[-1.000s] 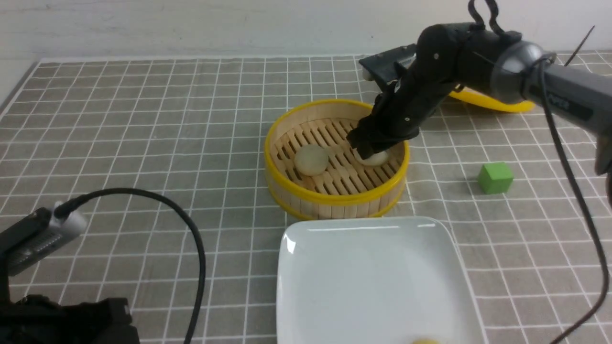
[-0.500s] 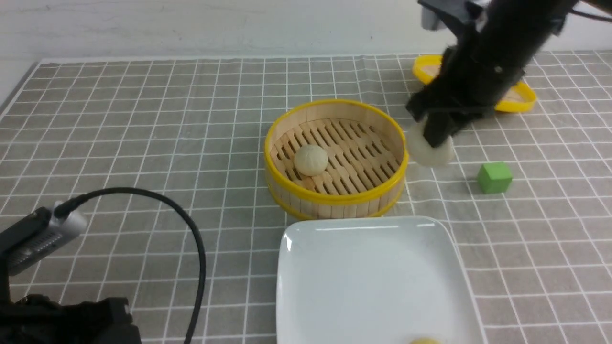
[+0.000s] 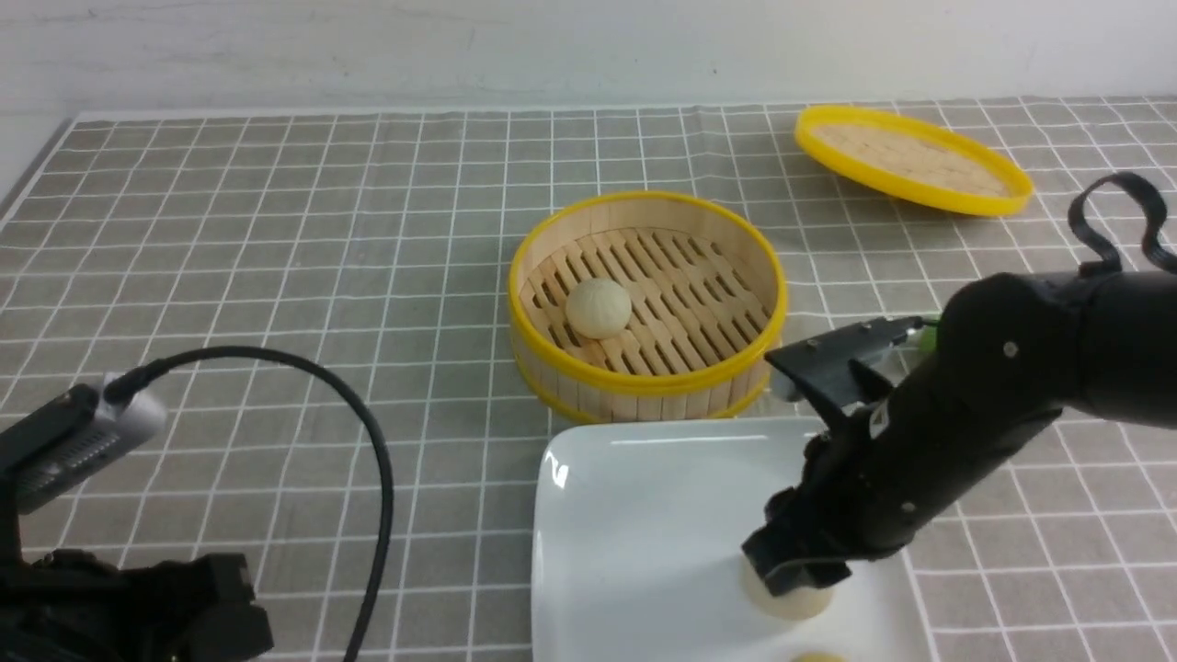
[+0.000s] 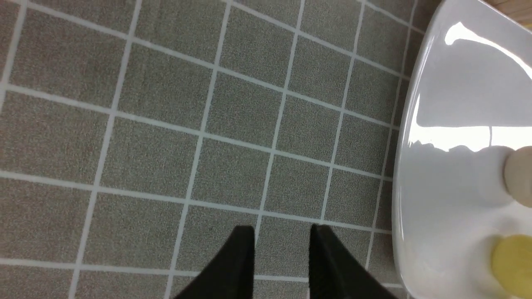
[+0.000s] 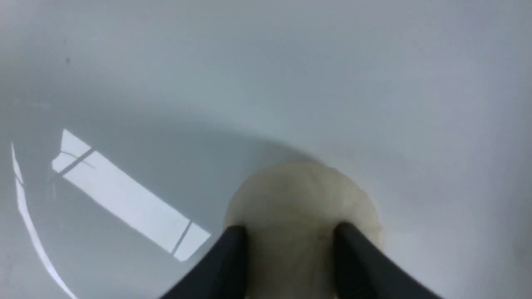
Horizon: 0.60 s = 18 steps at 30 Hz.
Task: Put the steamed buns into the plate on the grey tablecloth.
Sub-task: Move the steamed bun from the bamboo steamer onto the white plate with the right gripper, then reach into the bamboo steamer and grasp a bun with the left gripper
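Front view, left gripper (image 4: 282, 232) low over grey tablecloth (image 3: 276, 230), fingers narrowly apart, empty, one steamed bun (image 3: 598, 308) in bamboo steamer (image 3: 644, 391), white plate (image 3: 644, 515) nearer, right gripper (image 3: 795, 575) releasing second bun (image 3: 789, 602) inside plate, yellow-rimmed lid (image 3: 910, 161) at far right back.

The grey tablecloth (image 3: 276, 230) on the desk carries a white grid of thin lines forming small squares. The plate (image 3: 644, 515) is glossy white with brighter white highlights. The steamed bun (image 3: 789, 602) on the plate is matte cream-beige with faint lines. The steamed bun in the steamer (image 3: 599, 308) has the same colour. The bamboo steamer (image 3: 644, 391) is pale slatted wood with a yellow rim. The lid (image 3: 910, 158) is yellow-rimmed with a pale tan face. A small disc (image 4: 513, 259) on the plate is yellow. A sliver of the cube (image 3: 927, 336) is green. The right fingers (image 5: 230, 257), the left fingers (image 4: 239, 257) and the cable (image 3: 368, 460) are black.
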Motion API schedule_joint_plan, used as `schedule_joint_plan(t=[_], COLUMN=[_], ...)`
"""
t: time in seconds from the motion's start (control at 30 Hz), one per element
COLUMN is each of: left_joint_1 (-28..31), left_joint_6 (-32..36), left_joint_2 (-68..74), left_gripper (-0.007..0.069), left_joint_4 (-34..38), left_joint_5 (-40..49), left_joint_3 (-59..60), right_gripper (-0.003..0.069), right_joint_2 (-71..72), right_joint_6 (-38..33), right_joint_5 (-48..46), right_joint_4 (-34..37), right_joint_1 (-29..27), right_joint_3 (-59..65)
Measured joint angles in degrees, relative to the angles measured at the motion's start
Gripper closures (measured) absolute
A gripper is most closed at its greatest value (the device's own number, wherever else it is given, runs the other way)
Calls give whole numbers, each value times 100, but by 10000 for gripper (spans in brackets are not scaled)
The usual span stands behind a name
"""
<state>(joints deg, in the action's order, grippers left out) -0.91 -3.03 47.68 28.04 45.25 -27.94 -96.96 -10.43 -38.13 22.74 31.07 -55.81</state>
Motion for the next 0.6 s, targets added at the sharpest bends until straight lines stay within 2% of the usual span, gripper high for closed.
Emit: schedule_joint_plan(t=[0.1,0.17,0.23,0.33,0.4,0.47,0.6], left_joint_1=[0,0,0,0,-26,-226,-1074], left_joint_6=[11,18,18,76,173,303,403], left_joint_2=[52,205,412,809,1166,1607,2676], left_gripper=[382,368,358,354,353,352,328], left_joint_4=[-52,-123,-186,-194,-134,-81,-100], left_joint_5=[67,183,279,365,397,405,332], left_joint_3=[-305,-817,-1265,-1677,-1935,-2236,-3034], right_gripper=[229,142,106,104,145,225,506], right_joint_2=[49,261,570,1031,1390,1753,2551], right_joint_6=[38,58,172,374,498,666,915], right_joint_5=[-352,-951,-1421,-1836,-2118,-2426,-2800], right_joint_4=[-70,-280,-481,-841,-1131,-1421,-1819], right_joint_1=[-1,-67,-165,-290,-368,-461,-638], right_joint_3=[-184,-548,-880,-1142,-1185,-1147,-764])
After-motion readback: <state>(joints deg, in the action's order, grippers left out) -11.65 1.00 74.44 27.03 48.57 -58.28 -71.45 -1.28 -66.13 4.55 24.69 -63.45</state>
